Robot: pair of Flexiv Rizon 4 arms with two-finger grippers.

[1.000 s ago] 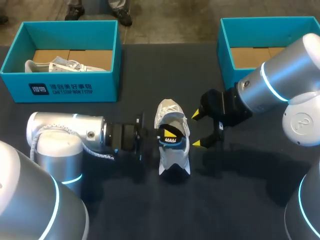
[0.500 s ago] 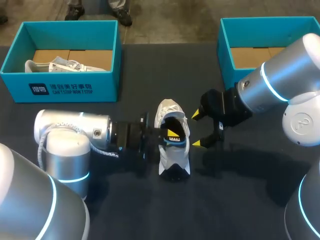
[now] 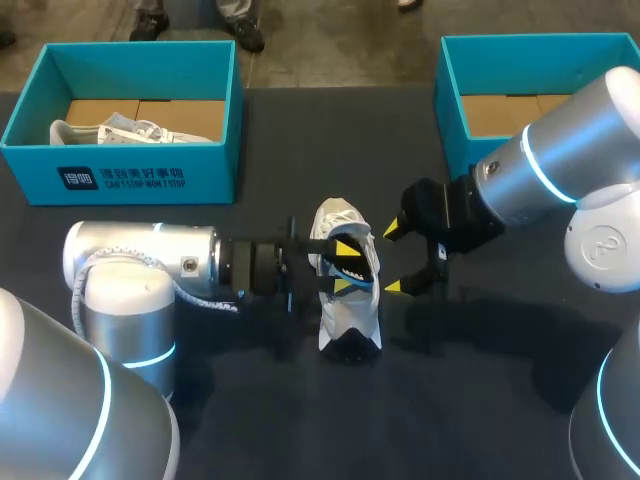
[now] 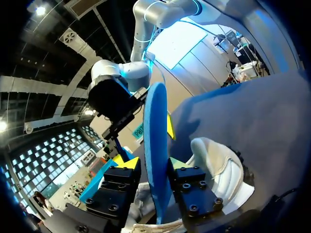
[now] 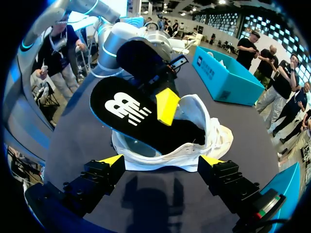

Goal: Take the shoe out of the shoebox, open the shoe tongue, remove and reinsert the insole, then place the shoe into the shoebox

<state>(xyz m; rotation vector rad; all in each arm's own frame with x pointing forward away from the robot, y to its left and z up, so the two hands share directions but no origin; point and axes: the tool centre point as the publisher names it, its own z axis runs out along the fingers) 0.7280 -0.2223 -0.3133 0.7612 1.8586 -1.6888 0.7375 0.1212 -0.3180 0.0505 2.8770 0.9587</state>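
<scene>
Two tools are at work around one white shoe (image 3: 345,305), which lies on its sole at about the middle of the dark worktop (image 3: 480,400), well apart from both boxes.

Left tool (image 3: 346,266): it comes in from the left edge and sits over the shoe's opening. Its fingers are clamped on the insole (image 4: 154,145), one on each face; the left wrist view shows the blue underside standing edge-on between the two pads (image 4: 187,184). The right wrist view shows the insole's black upper face (image 5: 129,114), with one end down in the shoe's (image 5: 194,136) opening and the other raised clear of the shoe's side toward the left arm. One yellow fingertip (image 5: 167,106) of the left tool rests on that black face.

Right tool (image 3: 395,259): it stands just beside the shoe on the side toward the right edge. Its fingers are wide apart and hold nothing. In its own wrist view the right tool (image 5: 162,160) has the shoe just ahead of its tips; contact with the shoe cannot be confirmed.

One teal shoebox (image 3: 130,175) sits at the far left corner with a second white shoe (image 3: 120,130) inside. Another teal shoebox (image 3: 455,95) sits at the far right corner, partly covered by the right arm.
</scene>
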